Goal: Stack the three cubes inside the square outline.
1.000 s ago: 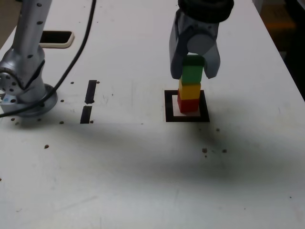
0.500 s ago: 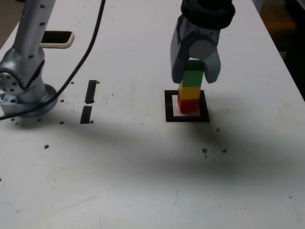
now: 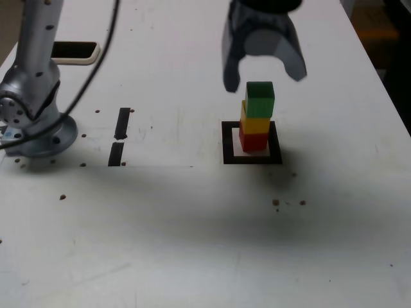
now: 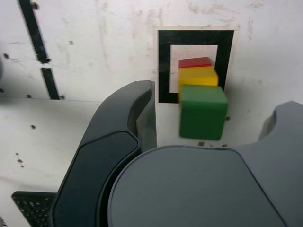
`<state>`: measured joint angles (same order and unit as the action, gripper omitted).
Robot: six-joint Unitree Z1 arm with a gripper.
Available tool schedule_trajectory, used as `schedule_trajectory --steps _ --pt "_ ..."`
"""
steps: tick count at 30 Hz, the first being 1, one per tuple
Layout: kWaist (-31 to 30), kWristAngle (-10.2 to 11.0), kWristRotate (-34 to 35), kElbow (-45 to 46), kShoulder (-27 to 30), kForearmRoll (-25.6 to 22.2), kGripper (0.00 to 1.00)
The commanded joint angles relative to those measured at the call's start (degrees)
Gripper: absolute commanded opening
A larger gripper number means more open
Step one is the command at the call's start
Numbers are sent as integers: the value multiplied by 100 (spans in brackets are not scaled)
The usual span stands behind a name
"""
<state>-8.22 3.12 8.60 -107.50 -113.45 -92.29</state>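
Table [image 3: 192, 244]: white, scuffed.
Square outline [image 3: 227, 142]: holds my stack, red cube [image 3: 254, 141] under yellow cube [image 3: 255, 120] under green cube [image 3: 260, 99].
Gripper [image 3: 264, 76]: fingers spread apart, empty, above green cube, not touching it.

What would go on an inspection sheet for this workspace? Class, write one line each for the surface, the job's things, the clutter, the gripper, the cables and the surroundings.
Surface: white table, scuffed, with dark specks and a broad shadow.
Job's things: red cube, yellow cube and green cube stacked in that order, bottom to top, inside the square outline; the green cube sits slightly offset.
Clutter: two short black bars; a dark flat object with a pale rim at the far edge.
Gripper: gripper open above the stack, touching nothing.
Cables: one black cable running toward the arm base.
Surroundings: dark area beyond the exterior view's right table edge, unclear.
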Motion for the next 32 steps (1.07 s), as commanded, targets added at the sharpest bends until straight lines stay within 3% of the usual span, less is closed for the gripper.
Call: schedule_trajectory --steps 1,3,5,10,13,15,20,32 --pt "-29 17 17 108 345 -120 100" --pt "-49 20 19 364 780 -156 100" --pt "-59 40 19 1114 1607 -143 100" --pt "11 138 -5 2502 2511 29 100" --pt "75 162 -87 3369 2753 383 100" --pt "126 131 -171 4194 2927 882 100" --pt "256 78 -245 5289 3319 1656 100" --pt "686 16 -815 6203 3469 2525 100"
